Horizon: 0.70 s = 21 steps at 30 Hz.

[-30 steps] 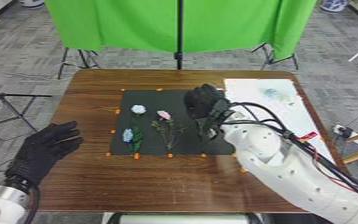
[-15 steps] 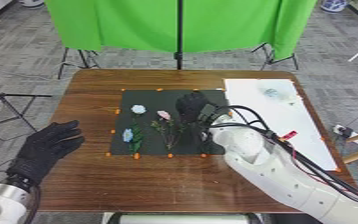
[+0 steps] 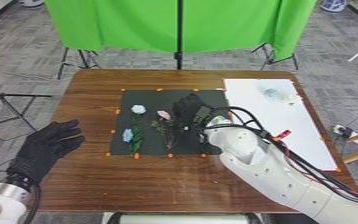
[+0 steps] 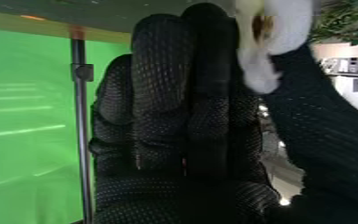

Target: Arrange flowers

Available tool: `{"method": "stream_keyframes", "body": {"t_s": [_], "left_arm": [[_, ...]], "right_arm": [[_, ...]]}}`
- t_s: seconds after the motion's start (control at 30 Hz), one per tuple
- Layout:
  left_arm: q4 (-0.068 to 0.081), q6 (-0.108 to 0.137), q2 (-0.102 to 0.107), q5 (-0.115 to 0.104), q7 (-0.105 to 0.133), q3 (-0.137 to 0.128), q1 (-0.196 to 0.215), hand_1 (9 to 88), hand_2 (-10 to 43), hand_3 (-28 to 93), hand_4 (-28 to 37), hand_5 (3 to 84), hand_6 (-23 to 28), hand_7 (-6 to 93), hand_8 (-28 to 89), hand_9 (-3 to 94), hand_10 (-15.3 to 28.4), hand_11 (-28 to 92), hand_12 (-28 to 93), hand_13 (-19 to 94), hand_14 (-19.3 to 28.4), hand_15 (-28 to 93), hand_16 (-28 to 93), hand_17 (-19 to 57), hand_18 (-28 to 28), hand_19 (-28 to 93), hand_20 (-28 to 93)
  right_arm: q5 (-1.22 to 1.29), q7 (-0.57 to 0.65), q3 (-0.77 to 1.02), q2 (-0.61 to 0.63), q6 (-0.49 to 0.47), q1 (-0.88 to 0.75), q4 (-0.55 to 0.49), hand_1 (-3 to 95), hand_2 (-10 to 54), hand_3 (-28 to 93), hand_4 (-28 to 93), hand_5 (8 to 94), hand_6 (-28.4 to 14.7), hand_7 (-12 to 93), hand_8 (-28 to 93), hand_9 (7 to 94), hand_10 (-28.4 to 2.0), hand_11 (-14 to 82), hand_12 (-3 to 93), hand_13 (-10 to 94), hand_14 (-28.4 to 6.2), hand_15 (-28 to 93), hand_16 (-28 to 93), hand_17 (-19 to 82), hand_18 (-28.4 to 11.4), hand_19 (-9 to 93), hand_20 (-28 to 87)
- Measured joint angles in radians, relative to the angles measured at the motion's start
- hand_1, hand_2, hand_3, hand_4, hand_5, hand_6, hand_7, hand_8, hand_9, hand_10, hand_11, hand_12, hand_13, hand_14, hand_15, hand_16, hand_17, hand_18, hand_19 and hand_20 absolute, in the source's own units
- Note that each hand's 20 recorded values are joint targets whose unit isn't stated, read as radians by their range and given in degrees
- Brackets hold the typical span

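A dark mat [image 3: 149,96] lies flat on a brown wooden worktop [image 3: 158,185], with little orange bits around its edges. On the left part of the mat are a white flower [image 3: 138,108] and a blue flower [image 3: 128,135], with green leaves [image 3: 137,140] beside the blue one. Nearer the mat's middle is a pink flower [image 3: 164,115] with thin stems. The right hand [image 3: 190,109] is over the right part of the mat, just beside the pink flower. Its fingers [image 4: 162,70] are curled in and close together, with the thumb out to the side. A white thing [image 4: 286,25] with a brown patch is at the thumb's tip; I can't tell if it is being held.

The left hand [image 3: 47,147] is left of the mat, fingers loose and a bit apart, holding nothing. Right of the mat is a big white sheet [image 3: 278,135], with a small pale blue thing [image 3: 271,93] on it. Past the mat's far edge, beyond the worktop, hang a bright green cloth [image 3: 122,25] and a black pole [image 3: 180,40]. The floor [image 3: 24,60] around is grey.
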Motion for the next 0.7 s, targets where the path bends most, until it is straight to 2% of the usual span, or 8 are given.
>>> {"method": "stream_keyframes", "body": {"t_s": [0.27,0.4,0.47,0.57,0.7], "left_arm": [[0.001,0.001,0.000,0.000,-0.001,0.002,-0.004,26.7,6.4,72,-28.3,41.4,7.1,24.4,-12,34.6,15.7,34,14,27,18.5,51,-8,-6.4,23.8,63,-4],[0.001,0.003,0.000,-0.001,0.003,0.005,-0.002,26.7,6.4,72,-28.3,41.3,7.0,24.6,-12,34.6,15.7,34,14,27,18.5,51,-8,-6.4,23.7,63,-4],[0.001,0.003,0.001,-0.001,0.004,0.005,-0.001,26.7,6.4,72,-28.3,41.3,7.0,24.6,-12,34.6,15.7,34,14,27,18.5,51,-8,-6.4,23.8,63,-4],[0.001,0.003,-0.001,0.000,0.003,0.005,-0.001,26.7,6.4,72,-28.3,41.3,7.0,24.6,-12,34.6,15.7,34,14,27,18.4,51,-8,-6.4,23.8,63,-4],[-0.001,0.003,-0.008,0.000,0.003,0.001,0.003,26.7,6.4,73,-28.3,41.3,7.0,24.6,-12,34.7,15.7,34,14,27,18.4,51,-8,-6.4,23.8,63,-4]], "right_arm": [[0.098,0.008,0.018,-0.009,0.010,-0.009,-0.011,27.9,-1.2,85,-28,64.4,2.2,24,-17,81.7,-7.5,30.6,23.0,78,-3.1,51,28,30,-16.9,76,43],[0.172,0.026,0.046,-0.010,0.029,-0.026,-0.033,25.7,0.7,86,-28,62.6,1.3,23,-17,77.2,-8.6,32.0,22.8,76,-3.9,53,27,29,-17.6,77,43],[0.184,0.036,0.070,-0.010,0.038,-0.039,-0.048,25.0,1.0,86,-28,59.8,1.4,24,-18,72.5,-9.1,33.3,23.0,71,-4.5,56,27,28,-17.7,77,44],[0.168,0.056,0.117,-0.004,0.050,-0.060,-0.069,23.3,0.5,89,-28,51.3,-0.4,24,-18,57.8,-9.8,35.3,22.6,55,-6.4,59,22,24,-16.9,75,42],[0.117,0.131,0.181,0.025,0.037,-0.078,-0.077,22.2,-0.6,91,-28,42.0,-2.6,26,-19,40.8,-11.7,35.7,20.4,36,-8.9,57,13,18,-16.7,70,37]]}}
